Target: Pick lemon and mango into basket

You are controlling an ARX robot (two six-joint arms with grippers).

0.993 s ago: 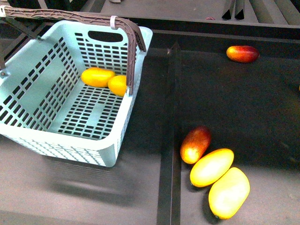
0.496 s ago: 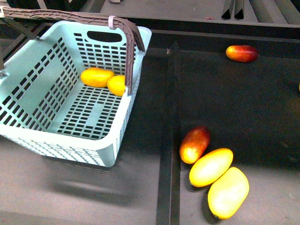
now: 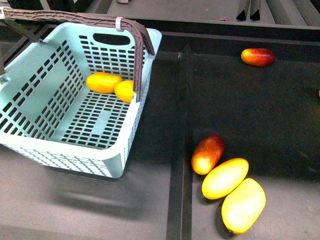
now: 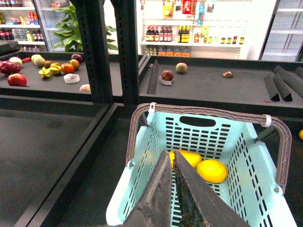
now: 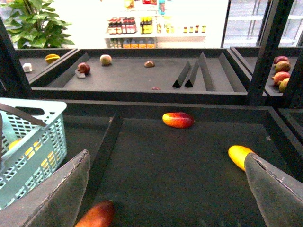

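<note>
Basically done from the front, lemon point(image 3: 125, 91) and mango point(image 3: 103, 82) touching inside the basket point(image 3: 75, 155); by the left wrist, left gripper point(image 4: 174, 163) pressed together above them; by the right wrist, right gripper point(image 5: 168, 182) spread wide, probably just needing to pull clear.
</note>
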